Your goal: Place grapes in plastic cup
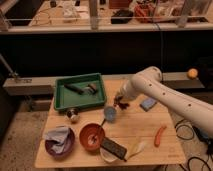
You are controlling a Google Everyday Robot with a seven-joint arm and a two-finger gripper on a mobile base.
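Clearly the gripper jaws clamp the grapes beside the plastic cup

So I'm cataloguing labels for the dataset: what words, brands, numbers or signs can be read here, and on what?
None can be read.
The dark flat item by the reddish-brown bowl may carry print, but it is too blurred to tell.
The plastic cup, green tray and white arm show no markings.
The gripper, shut, sits at the grapes beside the cup.

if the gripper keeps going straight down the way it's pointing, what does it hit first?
Probably the grapes directly under the gripper, then the table. The cup sits lower left, seemingly off that line, though depth is unclear.
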